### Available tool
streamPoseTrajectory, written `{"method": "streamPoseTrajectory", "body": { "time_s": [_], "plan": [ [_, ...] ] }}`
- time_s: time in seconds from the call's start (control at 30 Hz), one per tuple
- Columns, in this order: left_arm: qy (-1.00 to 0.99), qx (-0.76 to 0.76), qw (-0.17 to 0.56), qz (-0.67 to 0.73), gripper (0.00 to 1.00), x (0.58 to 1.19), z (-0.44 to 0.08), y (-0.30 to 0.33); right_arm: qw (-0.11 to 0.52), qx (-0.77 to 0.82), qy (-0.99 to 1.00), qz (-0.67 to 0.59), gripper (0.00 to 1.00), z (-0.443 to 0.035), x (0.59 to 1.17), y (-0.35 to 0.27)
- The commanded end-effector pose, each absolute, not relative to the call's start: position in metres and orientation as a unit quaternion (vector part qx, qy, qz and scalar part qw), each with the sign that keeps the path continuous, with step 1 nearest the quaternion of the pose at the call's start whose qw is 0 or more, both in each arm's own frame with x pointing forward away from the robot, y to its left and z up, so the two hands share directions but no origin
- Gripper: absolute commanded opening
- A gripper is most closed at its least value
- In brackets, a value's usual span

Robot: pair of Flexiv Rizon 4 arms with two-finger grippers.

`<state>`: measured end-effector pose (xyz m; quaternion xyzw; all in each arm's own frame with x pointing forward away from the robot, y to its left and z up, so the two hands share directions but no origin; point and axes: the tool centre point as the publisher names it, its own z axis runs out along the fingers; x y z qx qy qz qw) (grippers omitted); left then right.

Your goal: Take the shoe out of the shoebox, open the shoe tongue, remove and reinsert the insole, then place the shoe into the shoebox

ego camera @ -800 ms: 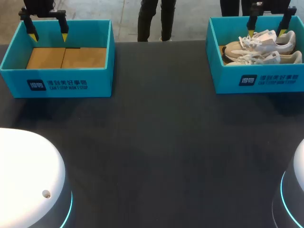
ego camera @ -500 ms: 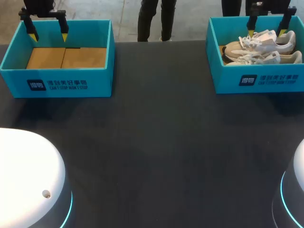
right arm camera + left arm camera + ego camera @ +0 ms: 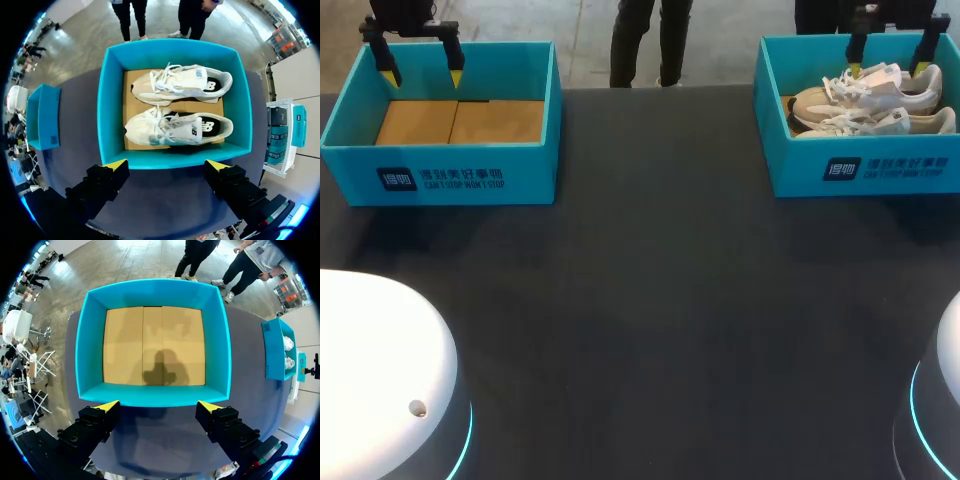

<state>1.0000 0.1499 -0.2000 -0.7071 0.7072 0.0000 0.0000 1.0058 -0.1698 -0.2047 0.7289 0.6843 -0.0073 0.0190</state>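
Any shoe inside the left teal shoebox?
No, the left teal shoebox shows only its bare brown cardboard floor in the left wrist view.

The left claw [image 3: 421,72] and right claw [image 3: 890,66] both hang spread wide (yellow tips pointing down).

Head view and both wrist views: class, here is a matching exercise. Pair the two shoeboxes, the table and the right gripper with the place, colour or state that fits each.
Column one:
1. left shoebox
2. right shoebox
3. table
4. right gripper

Column two:
A. holds two pale shoes
B. open, over the box with the shoes
C. only its brown cardboard floor shows inside
D. dark surface under both boxes

Pairs: 1-C, 2-A, 3-D, 4-B.
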Motion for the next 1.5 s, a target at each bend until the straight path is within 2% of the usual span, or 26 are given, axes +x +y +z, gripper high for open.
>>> {"method": "streamPoseTrajectory", "body": {
  "time_s": [0.03,0.37,0.77,1.5],
  "plan": [
    [0.707,-0.707,0.0,0.0,1.0,1.0,-0.2,0.15,0.03,0.738,0.675,-0.005,1.0,-0.21,1.002,-0.19],
    [0.707,-0.707,0.0,0.0,1.0,1.0,-0.2,0.15,0.056,0.754,0.654,-0.008,1.0,-0.228,1.004,-0.238],
    [0.707,-0.707,0.0,0.0,1.0,1.0,-0.2,0.15,0.049,0.757,0.651,-0.011,1.0,-0.255,1.01,-0.278],
    [0.707,-0.707,0.0,0.0,1.0,1.0,-0.2,0.15,0.047,0.748,0.661,-0.033,1.0,-0.269,1.015,-0.29]
  ]
}}
